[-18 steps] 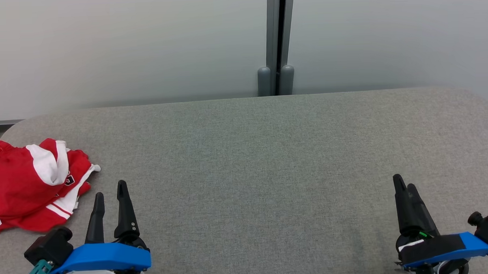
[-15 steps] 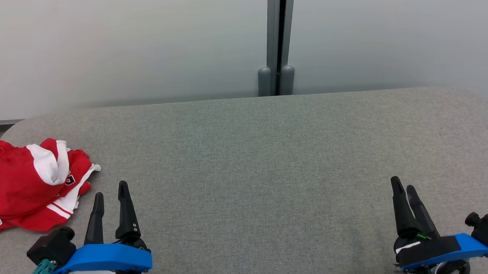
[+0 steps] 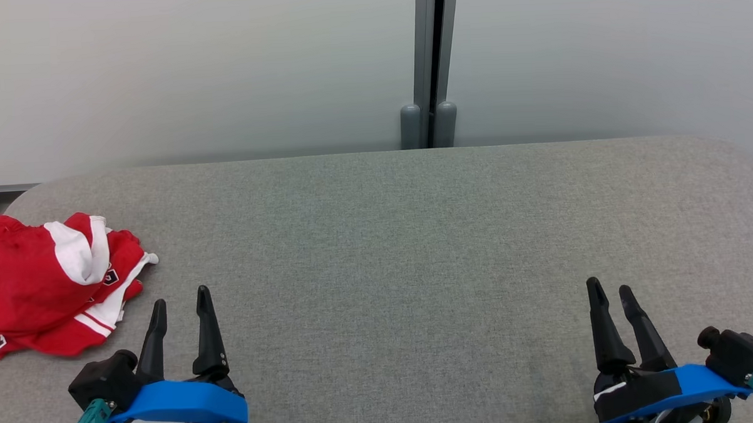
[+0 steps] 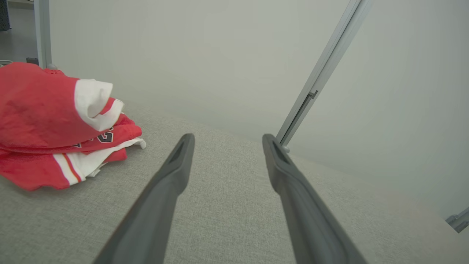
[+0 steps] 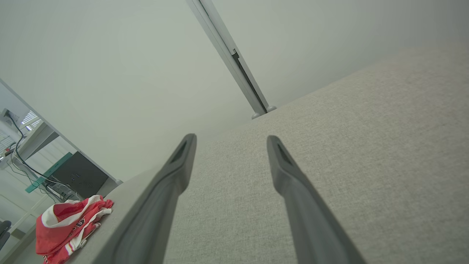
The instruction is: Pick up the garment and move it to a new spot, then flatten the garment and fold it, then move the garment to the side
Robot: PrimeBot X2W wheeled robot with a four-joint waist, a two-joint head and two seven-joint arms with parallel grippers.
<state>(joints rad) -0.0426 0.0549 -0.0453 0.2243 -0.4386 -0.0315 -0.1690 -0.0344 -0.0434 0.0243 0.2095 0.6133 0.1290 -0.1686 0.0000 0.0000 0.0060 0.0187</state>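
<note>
Head view: I've got the red-and-white garment [image 3: 47, 279] crumpled at the far left edge of the grey padded table [image 3: 383, 236]. My left gripper [image 3: 181, 295] hovers just beside it, fingers spread, holding nothing. My right gripper [image 3: 608, 284], also spread and empty, sits well apart at the right.

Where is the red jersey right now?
Head view: the garment lies crumpled on the table, at its left edge, just beyond the left gripper.
</note>
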